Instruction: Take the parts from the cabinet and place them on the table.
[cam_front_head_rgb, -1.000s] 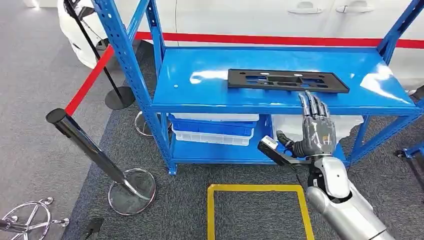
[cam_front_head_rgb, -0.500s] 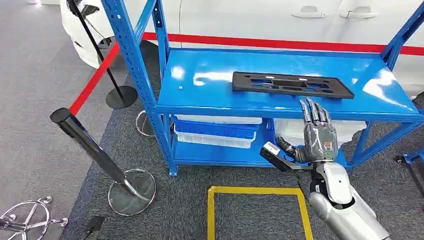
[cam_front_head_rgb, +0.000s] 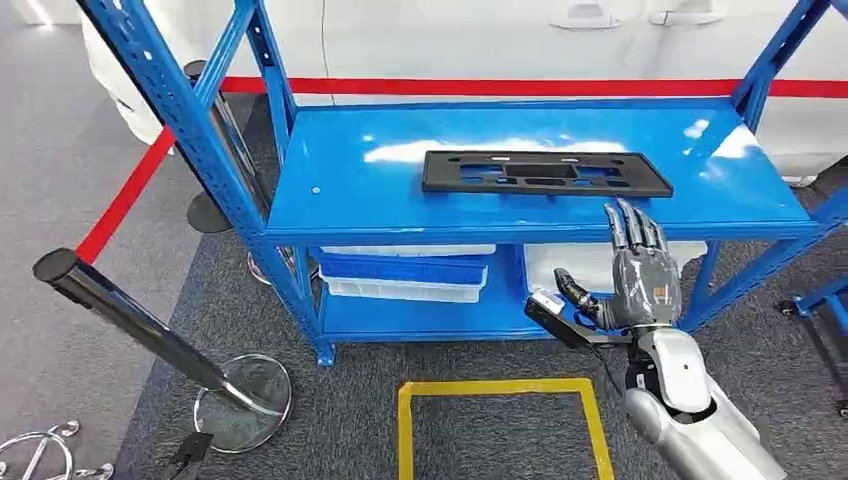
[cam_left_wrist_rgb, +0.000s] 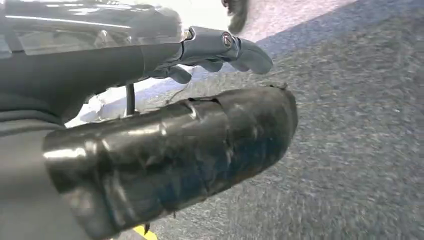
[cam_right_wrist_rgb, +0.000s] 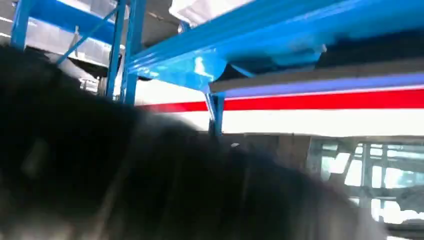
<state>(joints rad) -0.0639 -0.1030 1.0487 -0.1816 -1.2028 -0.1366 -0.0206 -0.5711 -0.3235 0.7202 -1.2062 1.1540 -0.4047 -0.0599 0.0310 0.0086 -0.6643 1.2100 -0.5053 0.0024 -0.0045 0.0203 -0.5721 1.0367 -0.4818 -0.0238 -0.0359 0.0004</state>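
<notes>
Nearest the robot, a yellow floor outline (cam_front_head_rgb: 500, 420) is lying on the grey carpet in front of the blue steel rack (cam_front_head_rgb: 300, 215), and the right hand (cam_front_head_rgb: 635, 275) is hovering just above and beyond it, raised in front of the rack's front edge. Its fingers (cam_front_head_rgb: 630, 225) are standing straight and apart, its thumb is sticking out to the side, and it is holding nothing. The left hand (cam_left_wrist_rgb: 200, 50) is hanging over the carpet in its wrist view, fingers loosely extended and gripping nothing.

Past the right hand, the task's thing, a long flat black plastic bracket (cam_front_head_rgb: 545, 172), is lying flat on the rack's upper shelf, a little back from the front edge. The fingertips are reaching about level with that edge, apart from the part.

To do this step well, the hand probably needs to be lifting clear of the shelf lip before going forward, then coming down over the part's near long edge, towards its right half. The part looks thin, so hooking fingers through its cut-outs or drawing it to the edge may serve better than a flat pinch.

Beneath, blue and white bins (cam_front_head_rgb: 415, 268) are sitting on the lower shelf. Farthest off, a red barrier belt is running in front of a white car body
</notes>
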